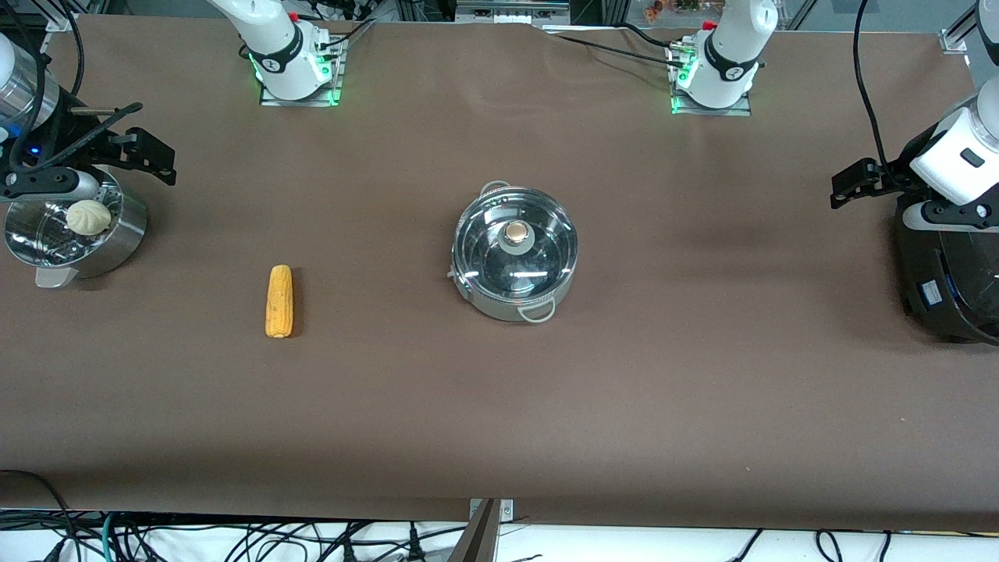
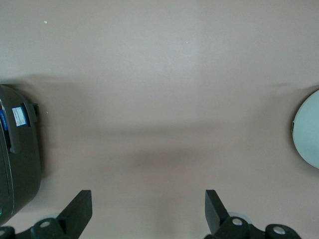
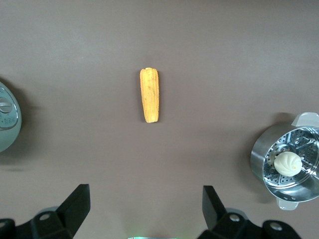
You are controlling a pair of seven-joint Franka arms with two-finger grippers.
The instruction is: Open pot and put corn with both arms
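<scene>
The steel pot (image 1: 515, 265) stands mid-table with its glass lid and brass knob (image 1: 516, 232) on it. The yellow-orange corn (image 1: 279, 300) lies on the brown cloth toward the right arm's end; it also shows in the right wrist view (image 3: 149, 102). My right gripper (image 1: 152, 152) hangs open and empty over the table beside the steamer bowl; its own view shows the fingers spread (image 3: 145, 188). My left gripper (image 1: 847, 183) hangs open and empty beside the black cooker, with fingers spread in its own view (image 2: 148, 194). The pot's edge shows in both wrist views (image 2: 309, 129) (image 3: 6, 122).
A perforated steel steamer bowl (image 1: 117, 242) holding a white bun (image 1: 88, 216) stands at the right arm's end. A large black cooker (image 1: 948, 273) stands at the left arm's end. The two arm bases (image 1: 293, 66) (image 1: 714, 78) stand farthest from the front camera.
</scene>
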